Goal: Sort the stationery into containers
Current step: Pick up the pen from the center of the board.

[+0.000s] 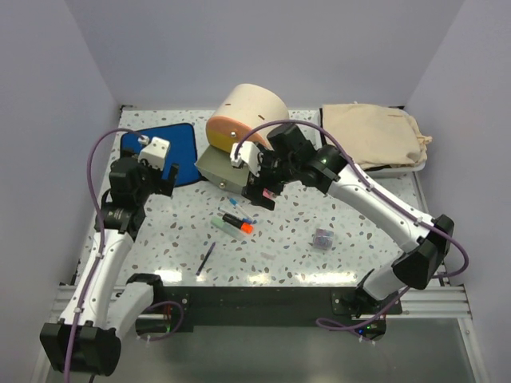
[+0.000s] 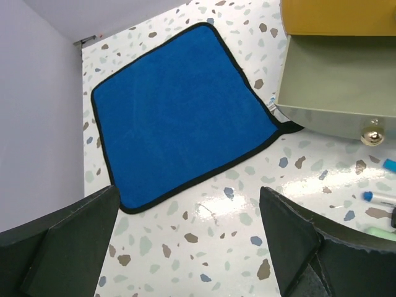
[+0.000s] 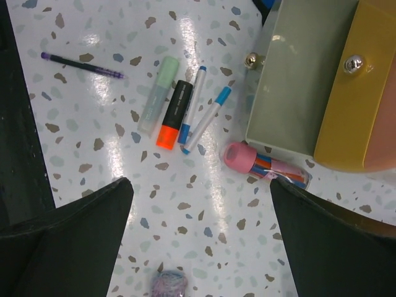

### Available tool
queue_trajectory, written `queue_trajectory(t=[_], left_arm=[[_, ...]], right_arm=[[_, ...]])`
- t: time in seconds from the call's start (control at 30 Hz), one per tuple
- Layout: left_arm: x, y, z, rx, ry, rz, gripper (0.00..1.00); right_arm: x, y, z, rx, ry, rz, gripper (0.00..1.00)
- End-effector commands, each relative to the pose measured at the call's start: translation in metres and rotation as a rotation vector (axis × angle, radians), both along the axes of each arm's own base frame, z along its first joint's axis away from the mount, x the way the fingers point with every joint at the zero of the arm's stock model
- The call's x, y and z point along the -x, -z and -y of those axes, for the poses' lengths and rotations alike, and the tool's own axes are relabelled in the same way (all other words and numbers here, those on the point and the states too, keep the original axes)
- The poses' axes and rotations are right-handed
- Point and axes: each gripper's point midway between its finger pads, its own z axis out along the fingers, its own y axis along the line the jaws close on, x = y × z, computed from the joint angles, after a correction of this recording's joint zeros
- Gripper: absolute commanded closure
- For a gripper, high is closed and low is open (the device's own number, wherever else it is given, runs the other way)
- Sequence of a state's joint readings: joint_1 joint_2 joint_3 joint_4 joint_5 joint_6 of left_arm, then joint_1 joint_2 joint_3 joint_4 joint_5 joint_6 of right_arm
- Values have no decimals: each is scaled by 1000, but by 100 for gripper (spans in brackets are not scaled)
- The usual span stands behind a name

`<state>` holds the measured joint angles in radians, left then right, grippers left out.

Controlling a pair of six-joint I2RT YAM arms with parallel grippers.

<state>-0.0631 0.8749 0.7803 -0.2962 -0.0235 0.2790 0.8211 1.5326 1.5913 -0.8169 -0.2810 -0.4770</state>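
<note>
The stationery lies on the speckled table in front of the beige round cabinet (image 1: 247, 108). In the right wrist view I see a green highlighter (image 3: 158, 93), a black-and-orange highlighter (image 3: 173, 114), two blue-tipped pens (image 3: 207, 120), a thin black pen (image 3: 83, 64), a pink-capped clear tube (image 3: 266, 164) and a tiny purple box (image 3: 168, 284). The tube rests against the pulled-out grey drawer (image 3: 297, 74), below the yellow drawer (image 3: 356, 86). My right gripper (image 3: 199, 204) hangs open above the table between tube and box. My left gripper (image 2: 189, 210) is open and empty over bare table.
A blue cloth (image 2: 179, 105) lies flat at the back left, just ahead of the left gripper. A beige bag (image 1: 375, 136) sits on a white tray at the back right. The grey drawer's knob (image 2: 371, 135) faces the front.
</note>
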Motion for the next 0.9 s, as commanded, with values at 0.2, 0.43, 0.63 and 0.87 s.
queue_trajectory(t=[0.2, 0.43, 0.63, 0.87], left_arm=[[18, 28, -52, 173, -422, -19, 0], [38, 34, -82, 235, -598, -80, 0], [42, 21, -82, 253, -607, -48, 0], [43, 24, -81, 251, -602, -57, 0]], right_arm=[[44, 51, -47, 1, 91, -285, 12], [40, 127, -79, 108, 192, -395, 21], [24, 158, -103, 127, 232, -365, 28], [12, 176, -120, 139, 241, -363, 37]])
